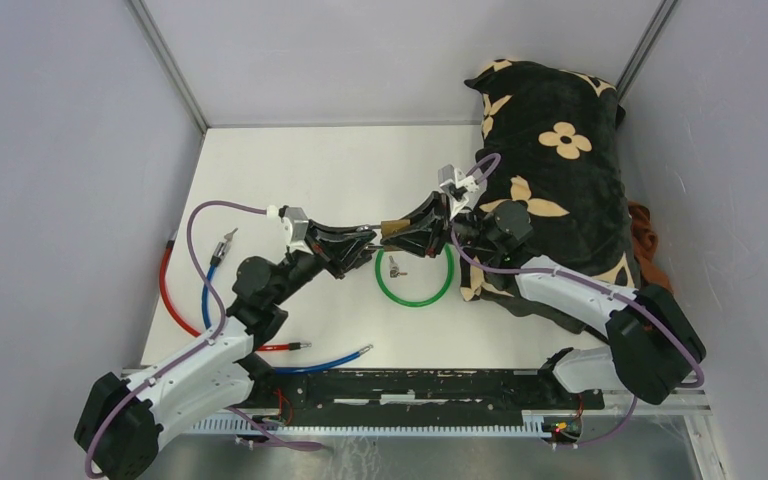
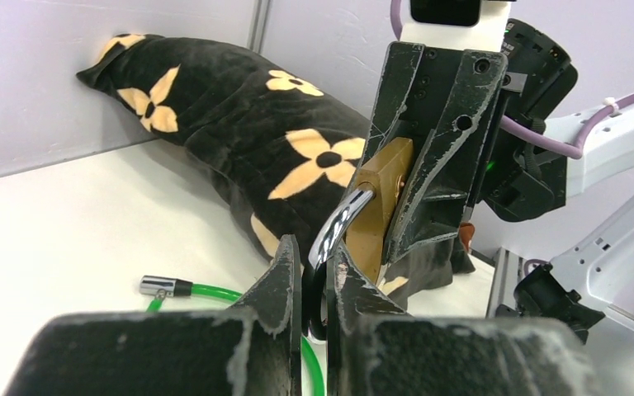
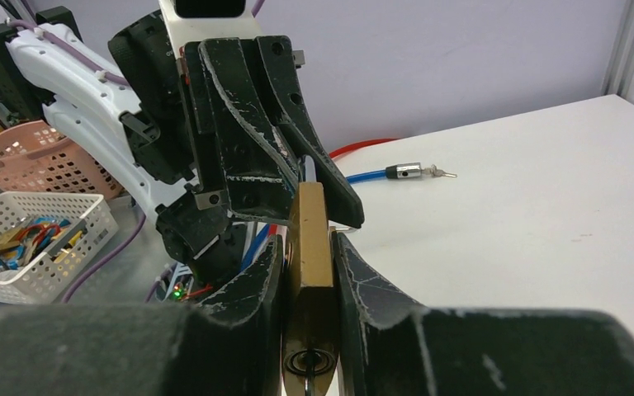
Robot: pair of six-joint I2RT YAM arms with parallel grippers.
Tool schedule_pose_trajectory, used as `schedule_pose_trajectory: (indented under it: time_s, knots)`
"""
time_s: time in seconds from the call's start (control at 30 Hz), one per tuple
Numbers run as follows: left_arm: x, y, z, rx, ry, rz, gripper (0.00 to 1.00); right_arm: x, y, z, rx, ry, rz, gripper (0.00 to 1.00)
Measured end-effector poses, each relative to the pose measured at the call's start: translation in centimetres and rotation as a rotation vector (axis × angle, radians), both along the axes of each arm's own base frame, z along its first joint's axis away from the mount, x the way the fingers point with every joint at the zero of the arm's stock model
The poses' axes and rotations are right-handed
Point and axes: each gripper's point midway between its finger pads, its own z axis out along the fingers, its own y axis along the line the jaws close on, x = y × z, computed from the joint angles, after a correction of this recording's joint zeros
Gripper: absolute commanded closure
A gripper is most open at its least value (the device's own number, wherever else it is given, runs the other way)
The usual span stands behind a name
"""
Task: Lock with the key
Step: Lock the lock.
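Left pincer (image 2: 314, 266) is clamped shut on the steel shackle (image 2: 343, 216). Right pincer (image 3: 306, 246) grips the brass padlock (image 2: 378, 202) by its flat faces. The lock is held in the air over the middle of the tabletop (image 1: 310, 170), above the green cable loop (image 1: 415, 303).

Judgement: hold the body rigid and drive the shackle straight along its axis. Twisting risks a slip from that narrow grip.

Padlock is small, with a plain brass body and a shiny curved shackle. Its keyway end faces the right wrist camera; can't tell if a key is seated.

Flowered black pillow (image 1: 550, 170) lies at the far right edge.
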Motion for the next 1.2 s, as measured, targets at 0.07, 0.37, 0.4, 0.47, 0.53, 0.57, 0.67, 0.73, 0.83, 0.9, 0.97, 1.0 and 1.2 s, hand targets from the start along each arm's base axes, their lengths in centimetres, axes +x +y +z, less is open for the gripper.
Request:
schedule_pose_trajectory:
  time_s: [0.07,0.37,0.4,0.47,0.53,0.57,0.67,0.73,0.83,0.9,0.97,1.0,1.2]
  knots:
    - [0.3,0.1,-0.2,0.006,0.000,0.015,0.98,0.3,0.1,-0.3,-0.008,-0.008,-0.005,1.00]
    - [0.8,-0.1,-1.9,0.098,0.005,0.033,0.98,0.7,0.6,-3.2,-0.083,-0.007,0.015,1.00]
    - [0.9,-0.1,-2.1,0.104,0.011,0.034,0.98,0.8,0.7,-3.5,-0.092,-0.002,0.019,1.00]
    - [1.2,-0.2,-2.7,0.123,0.022,0.041,0.98,0.9,0.9,-4.2,-0.110,0.009,0.028,1.00]
    - [1.4,-0.1,-3.4,0.144,0.032,0.049,0.98,1.0,1.0,-4.9,-0.126,0.018,0.035,1.00]
    - [1.4,-0.2,-3.8,0.157,0.042,0.049,0.98,1.0,1.1,-5.3,-0.134,0.024,0.037,1.00]
    - [1.5,-0.3,-4.9,0.189,0.063,0.050,0.98,1.0,1.3,-6.4,-0.156,0.045,0.055,1.00]
    - [1.7,-0.2,-5.3,0.202,0.076,0.058,0.98,1.1,1.4,-7.0,-0.165,0.058,0.059,1.00]
    - [1.8,-0.2,-6.0,0.223,0.089,0.062,0.98,1.1,1.4,-7.5,-0.176,0.071,0.064,1.00]
    - [1.7,-0.2,-6.1,0.229,0.093,0.061,0.98,1.1,1.4,-7.8,-0.185,0.079,0.066,1.00]
    - [1.6,-0.2,-6.2,0.236,0.094,0.058,0.98,0.9,1.3,-7.9,-0.195,0.081,0.069,1.00]
    - [1.4,-0.3,-6.2,0.240,0.093,0.054,0.98,0.7,1.2,-7.9,-0.201,0.079,0.073,0.98]
    - [-1.0,-0.7,-4.1,0.230,0.036,-0.044,0.98,-0.9,0.1,-6.7,-0.215,0.011,0.079,0.48]
